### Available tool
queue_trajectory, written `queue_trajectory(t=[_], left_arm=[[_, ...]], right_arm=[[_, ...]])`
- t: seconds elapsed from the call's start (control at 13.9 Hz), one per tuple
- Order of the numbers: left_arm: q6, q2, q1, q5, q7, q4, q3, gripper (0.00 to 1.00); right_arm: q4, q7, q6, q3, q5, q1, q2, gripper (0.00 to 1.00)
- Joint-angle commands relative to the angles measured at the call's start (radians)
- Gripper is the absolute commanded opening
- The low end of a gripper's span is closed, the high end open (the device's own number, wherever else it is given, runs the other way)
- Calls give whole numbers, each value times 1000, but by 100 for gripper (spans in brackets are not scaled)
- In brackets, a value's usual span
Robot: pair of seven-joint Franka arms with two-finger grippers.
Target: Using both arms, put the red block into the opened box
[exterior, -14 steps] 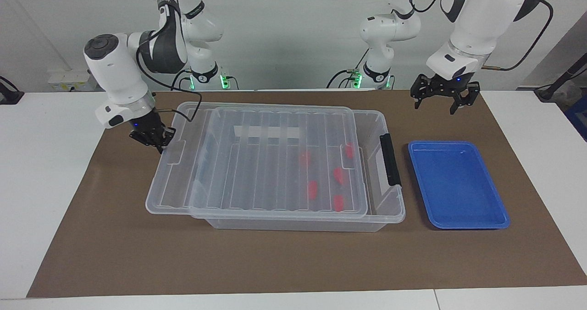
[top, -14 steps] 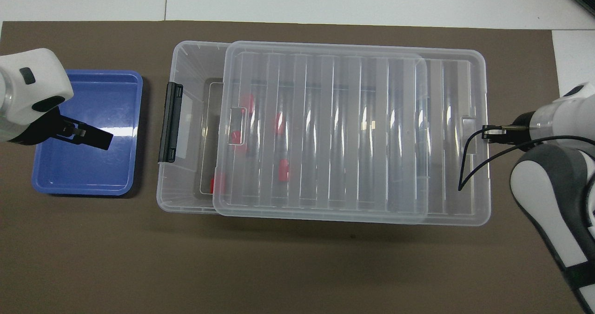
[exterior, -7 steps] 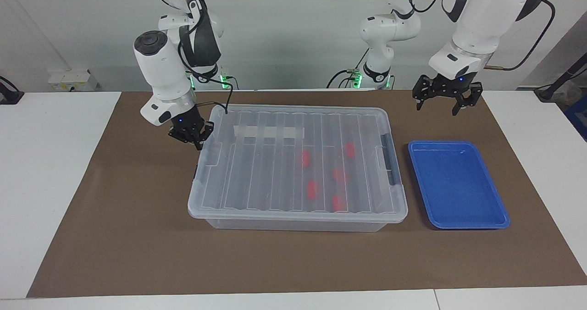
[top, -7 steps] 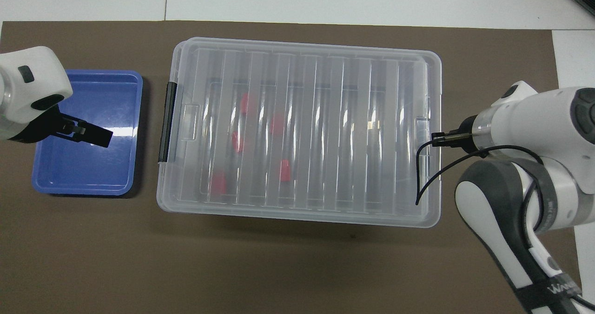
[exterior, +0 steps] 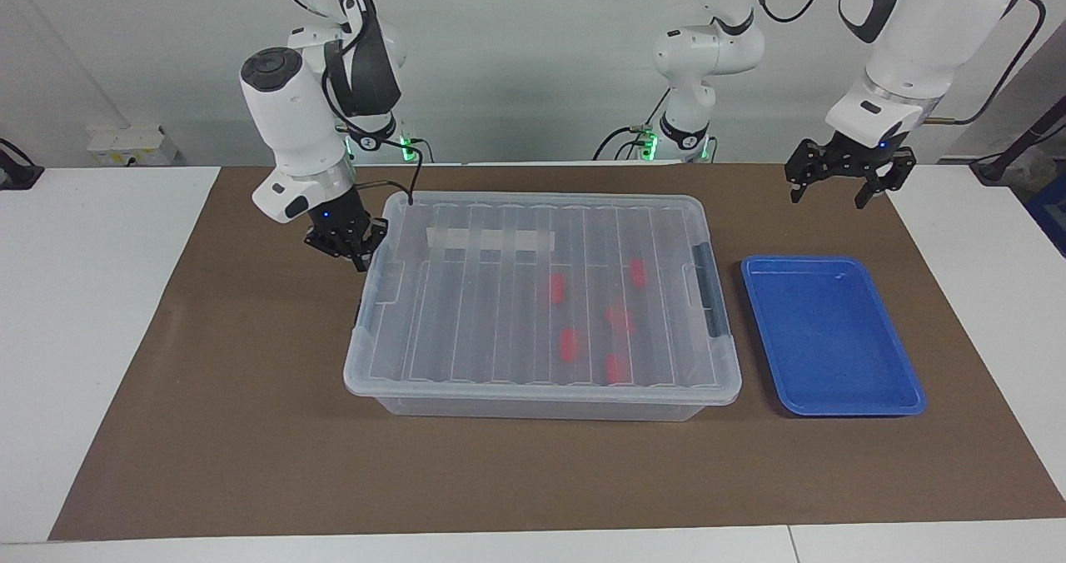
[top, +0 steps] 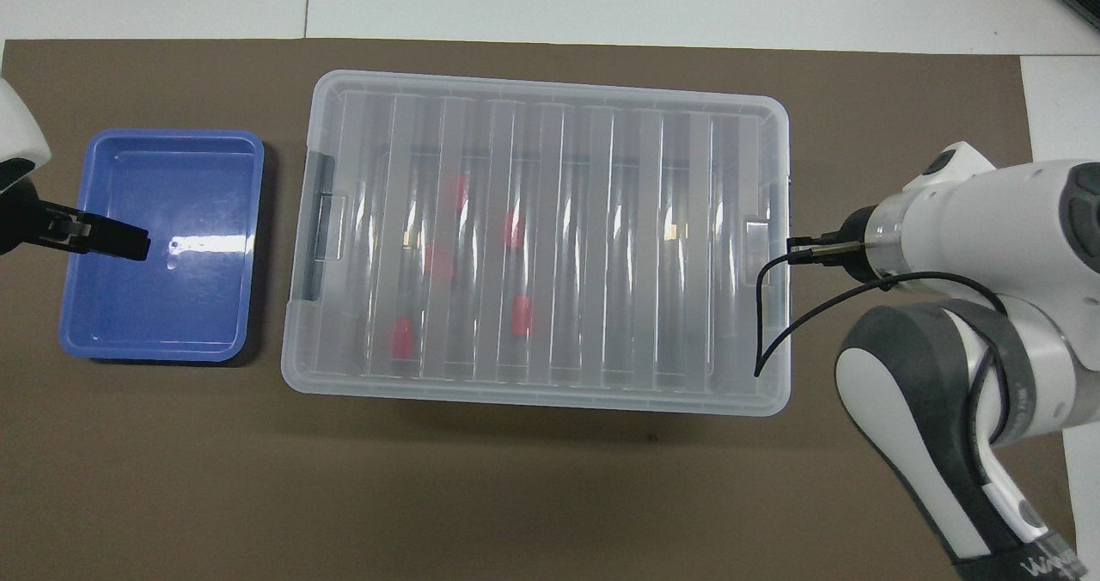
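Since a second ago the ribbed clear lid [exterior: 533, 288] has slid from its offset position to lie squarely over the box [exterior: 541, 401], and the right arm has swung in with it toward the middle of the table. The left arm has drawn back toward its own end of the table since then.

The right gripper [exterior: 343, 245] sits low at the lid's edge on the right arm's end of the box, just beside the small handle tab there. Its fingertips look drawn together, but whether they pinch the lid's rim or only touch it cannot be told. In the overhead view only the arm's wrist [top: 868, 241] shows at that edge, with a black cable [top: 773, 306] looping over the lid.

The left gripper [exterior: 843, 181] hangs in the air over the blue tray [exterior: 833, 405]. Its fingers [exterior: 864, 196] are spread wide with nothing between them.

Five red blocks [exterior: 569, 344] lie on the floor of the box under the lid, all in the half toward the left arm's end; they show as blurred red patches through the ribs. The box's black side latch [exterior: 706, 301] faces the tray, which stands just beside the box without touching it.
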Motion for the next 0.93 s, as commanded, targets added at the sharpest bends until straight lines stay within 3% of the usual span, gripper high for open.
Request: queue_trajectory(t=[0.0, 0.07, 0.5, 0.65, 0.86], left_arm=[[21, -22, -24, 12, 0, -34, 16, 100], [24, -22, -24, 12, 1, -36, 16, 100], [57, -27, -32, 11, -2, -46, 16, 100], [73, -27, -30, 11, 0, -54, 16, 100], [106, -13, -27, 6, -2, -46, 16, 100]], right_arm=[[7, 54, -38, -5, 11, -38, -43, 83], [15, 82, -56, -8, 4, -54, -46, 97], [223, 174, -292, -9, -41, -117, -24, 99], [324, 174, -375, -5, -106, -122, 16, 99], [412, 174, -447, -8, -92, -125, 44, 100]])
